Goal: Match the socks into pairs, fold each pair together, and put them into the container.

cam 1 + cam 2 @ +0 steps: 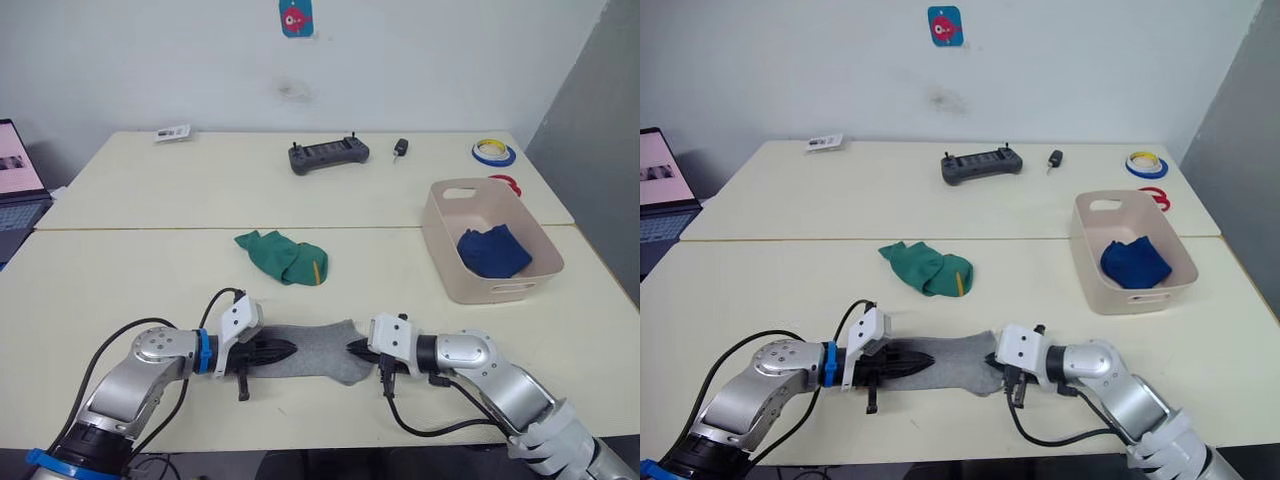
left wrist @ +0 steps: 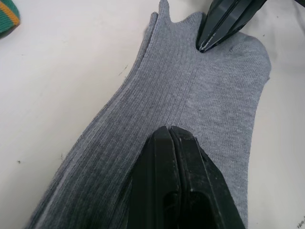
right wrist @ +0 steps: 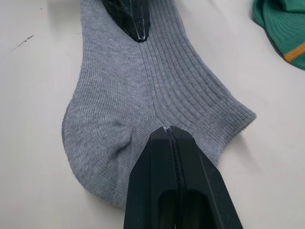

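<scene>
On the near table (image 1: 120, 290), close to its front edge, the grey socks (image 1: 318, 352) lie flat, stacked one on the other and stretched between the two grippers. At one end the left gripper (image 1: 290, 349) rests on the fabric, and the left wrist view shows its two black fingers (image 2: 178, 186) pressed together with no gap, their tip lying on top of the ribbed cloth rather than clearly pinching it. At the other end, by the heel and cuff, the right gripper (image 1: 351, 347) meets the socks the same way, its jaws closed tight in the right wrist view, the tip touching a small pucker in the knit. Beyond the grey socks, toward the middle of the table, the green socks (image 1: 283, 256) sit in a loose bundle with a yellow mark showing, well apart from both grippers. To the right stands the tub (image 1: 444, 262), with the blue socks (image 1: 493, 250) folded inside it. On the far table (image 1: 180, 180) lie a dark controller (image 1: 328, 154), a small black key fob (image 1: 401, 148), rolls of tape (image 1: 494, 152) near the right corner and a small card (image 1: 173, 132) at the left. An open laptop (image 1: 18, 180) shows at the left edge.
</scene>
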Controlling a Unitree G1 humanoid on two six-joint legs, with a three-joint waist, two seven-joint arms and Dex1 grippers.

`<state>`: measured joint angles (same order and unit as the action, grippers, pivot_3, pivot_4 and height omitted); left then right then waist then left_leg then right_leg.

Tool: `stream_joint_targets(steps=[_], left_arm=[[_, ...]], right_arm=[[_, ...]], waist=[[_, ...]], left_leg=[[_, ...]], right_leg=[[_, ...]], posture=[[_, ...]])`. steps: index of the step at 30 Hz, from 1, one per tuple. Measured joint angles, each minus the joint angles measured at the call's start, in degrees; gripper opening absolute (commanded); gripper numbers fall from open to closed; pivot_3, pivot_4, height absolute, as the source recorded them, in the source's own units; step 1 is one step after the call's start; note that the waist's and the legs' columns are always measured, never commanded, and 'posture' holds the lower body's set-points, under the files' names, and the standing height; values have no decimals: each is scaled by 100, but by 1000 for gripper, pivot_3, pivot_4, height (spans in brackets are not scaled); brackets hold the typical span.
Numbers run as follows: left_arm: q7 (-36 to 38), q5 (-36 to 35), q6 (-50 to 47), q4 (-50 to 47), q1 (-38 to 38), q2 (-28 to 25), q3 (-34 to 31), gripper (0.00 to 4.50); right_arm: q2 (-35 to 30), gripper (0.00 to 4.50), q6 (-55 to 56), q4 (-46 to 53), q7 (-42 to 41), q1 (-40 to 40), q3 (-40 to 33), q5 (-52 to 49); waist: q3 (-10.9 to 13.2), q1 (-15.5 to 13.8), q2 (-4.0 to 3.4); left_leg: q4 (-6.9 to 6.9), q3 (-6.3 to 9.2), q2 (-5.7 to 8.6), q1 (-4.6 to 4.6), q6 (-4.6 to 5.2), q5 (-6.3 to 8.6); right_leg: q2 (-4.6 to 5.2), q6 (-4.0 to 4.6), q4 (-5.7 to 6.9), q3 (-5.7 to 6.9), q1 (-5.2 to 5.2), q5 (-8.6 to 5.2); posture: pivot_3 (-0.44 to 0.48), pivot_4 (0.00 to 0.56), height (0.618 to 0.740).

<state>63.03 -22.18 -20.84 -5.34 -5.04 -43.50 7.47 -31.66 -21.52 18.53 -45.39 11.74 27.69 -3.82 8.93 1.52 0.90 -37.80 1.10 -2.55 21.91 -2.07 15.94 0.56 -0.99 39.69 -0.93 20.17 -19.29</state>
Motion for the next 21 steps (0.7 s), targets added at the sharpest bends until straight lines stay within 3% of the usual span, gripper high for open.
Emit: stream_joint_targets(steps=[5, 9, 12, 21], left_arm=[[1, -206, -193, -156, 65, 13, -175, 15], [37, -756, -640, -606, 76, -47, -675, 15], [78, -951, -837, -679, -60, -273, -1006, 584], [140, -1178, -1371, 268, -310, -529, -1684, 3382]], right_arm=[[158, 0, -255, 406, 30, -146, -387, -374], [59, 0, -655, 826, -15, -76, -825, -715], [-14, 583, -850, 859, -29, -77, -1026, -873], [183, 3742, -1049, 542, 32, 59, -1076, -1073]], waist=[[13, 4, -3], [25, 4, 9], [28, 4, 7], [37, 25, 8]], left_leg=[[0, 2, -5, 7, 0, 0], [0, 9, -8, 14, -1, 1], [2, 9, -6, 13, -1, 1], [8, 7, -6, 14, 0, 1]], right_leg=[[2, 0, 2, -1, 7, 0], [16, 0, -5, 5, 8, 0], [16, 0, -8, 4, 7, 0], [16, 0, -12, 1, 13, 0]], posture=[[0, 150, 740], [0, 150, 740], [0, 150, 740], [0, 150, 740]])
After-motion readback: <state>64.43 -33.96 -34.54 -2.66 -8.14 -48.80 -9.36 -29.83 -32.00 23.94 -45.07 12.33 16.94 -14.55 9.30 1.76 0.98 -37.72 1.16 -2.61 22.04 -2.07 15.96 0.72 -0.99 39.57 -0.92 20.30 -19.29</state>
